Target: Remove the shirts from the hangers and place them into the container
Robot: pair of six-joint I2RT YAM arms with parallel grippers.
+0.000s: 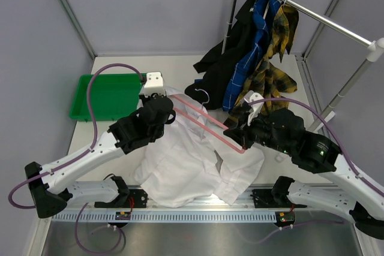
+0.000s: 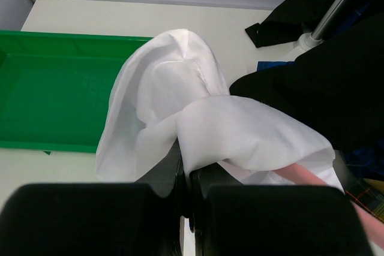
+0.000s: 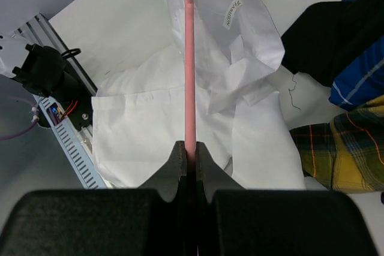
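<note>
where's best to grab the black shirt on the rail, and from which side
Probably the black shirt by its lower folds bunched on the table, coming from the left: nothing hangs on that side, while the blue plaid shirt hangs tight against its right.

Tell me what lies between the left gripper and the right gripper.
The pink hanger spans that stretch, with the white shirt beneath it, as the top view shows.

From high above the near edge we look down the worktop; both wrist cameras sit close over the white shirt every view shares.
</note>
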